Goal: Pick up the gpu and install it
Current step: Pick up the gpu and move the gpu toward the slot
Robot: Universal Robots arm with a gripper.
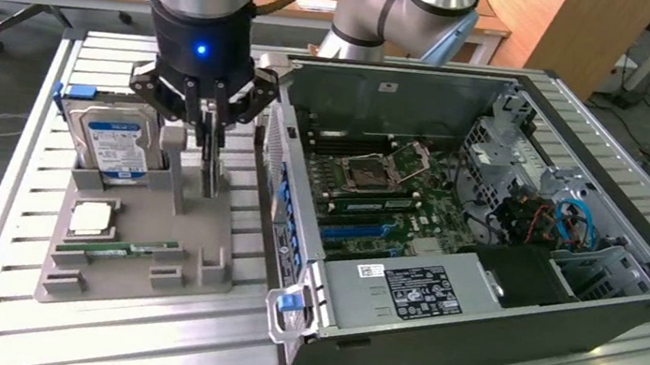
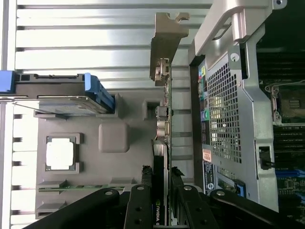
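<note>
**Wrist view: fingers astride the card at the tray**

Black two-finger gripper [image 2: 161, 183] is down over the grey plastic parts tray [image 1: 111, 279]. The gpu [image 2: 165, 119], a thin flat brownish card with a silver end bracket, stands on edge directly between the fingers. Its long axis runs straight out ahead of the gripper, bracket end farthest off. Fingers look pressed onto both faces, pinching the gpu near its near end. Cannot tell if it has left its slot. Silver hard drive with blue-white label [image 1: 114, 142] stands just to one side of the gripper. Open black computer case [image 1: 609, 319] sits close on the other side.
</note>
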